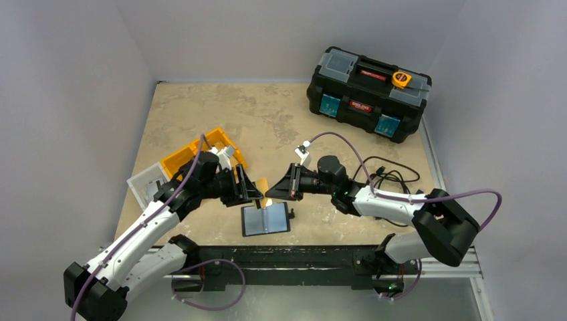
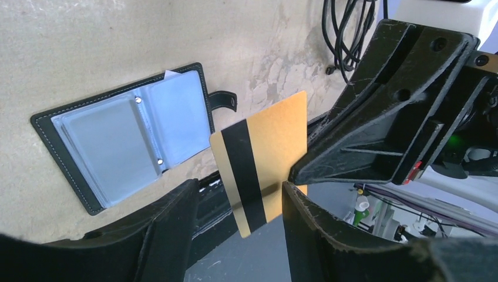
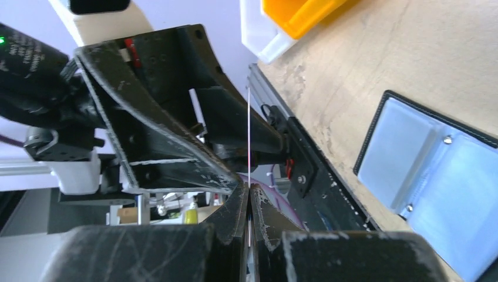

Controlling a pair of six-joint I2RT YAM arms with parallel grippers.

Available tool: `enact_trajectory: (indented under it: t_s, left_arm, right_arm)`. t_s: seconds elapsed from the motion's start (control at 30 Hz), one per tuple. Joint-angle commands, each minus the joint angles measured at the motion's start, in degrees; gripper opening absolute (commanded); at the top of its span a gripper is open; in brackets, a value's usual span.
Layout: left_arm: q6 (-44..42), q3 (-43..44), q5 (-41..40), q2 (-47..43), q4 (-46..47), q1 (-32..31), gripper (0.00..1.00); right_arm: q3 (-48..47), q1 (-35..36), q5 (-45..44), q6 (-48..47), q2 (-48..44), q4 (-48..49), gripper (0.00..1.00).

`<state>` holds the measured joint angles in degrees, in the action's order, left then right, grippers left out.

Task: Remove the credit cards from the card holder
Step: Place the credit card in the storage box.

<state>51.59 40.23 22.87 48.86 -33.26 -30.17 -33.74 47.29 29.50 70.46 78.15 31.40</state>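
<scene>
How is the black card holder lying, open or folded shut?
Open: the card holder lies spread flat on the table, both grey-blue plastic sleeves facing up, its closing strap hanging loose.

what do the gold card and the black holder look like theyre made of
Card: probably plastic, with a glossy gold finish and a black stripe; it looks hair-thin edge-on in the right wrist view.
Holder: black leather or imitation, with pale stitching along its rim.
Sleeves: apparently clear, glossy plastic.
</scene>
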Motion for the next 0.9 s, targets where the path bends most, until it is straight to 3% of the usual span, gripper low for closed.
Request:
enact_trajectory:
  t_s: [0.0,0.13,0.27,0.33,0.4,0.53,0.6,0.73,0.87]
  left_arm:
    - [2.2,-1.2,4.0,-0.6,4.8,0.8,0.5]
    - [2.8,-1.0,4.3,-0.7,5.6,1.1,0.34]
    - [3.3,-1.0,4.9,-0.2,6.5,1.2,0.04]
    - [3.4,-0.9,5.0,0.2,6.7,1.2,0.0]
    - [3.4,-0.8,4.6,0.3,6.5,1.2,0.0]
    - [3.2,0.5,1.1,-0.2,3.8,1.3,0.0]
    - [2.7,2.2,-2.0,-0.2,0.8,1.6,0.0]
    - [-1.4,8.4,-7.6,2.2,-6.7,4.5,0.0]
    - [-6.3,13.9,-10.5,7.2,-11.2,11.4,0.0]
  right_arm:
    - [-0.7,-0.1,4.1,4.2,1.1,9.1,0.0]
    - [-0.7,-0.1,3.6,3.9,1.6,8.5,0.0]
    - [-1.9,-0.1,1.9,1.4,1.3,3.9,0.0]
    - [-2.3,-0.1,1.4,0.4,1.0,2.3,0.01]
    - [-3.0,-0.1,0.2,-1.1,0.4,-0.6,0.15]
    - [-5.1,-0.1,-3.8,-5.6,-1.7,-9.5,0.56]
    - [-5.8,-0.1,-6.9,-7.5,-3.7,-14.8,0.7]
    - [-6.7,-0.1,-13.5,-10.8,-8.6,-23.3,0.86]
    - [-7.1,-0.1,-19.1,-13.4,-13.6,-28.9,0.89]
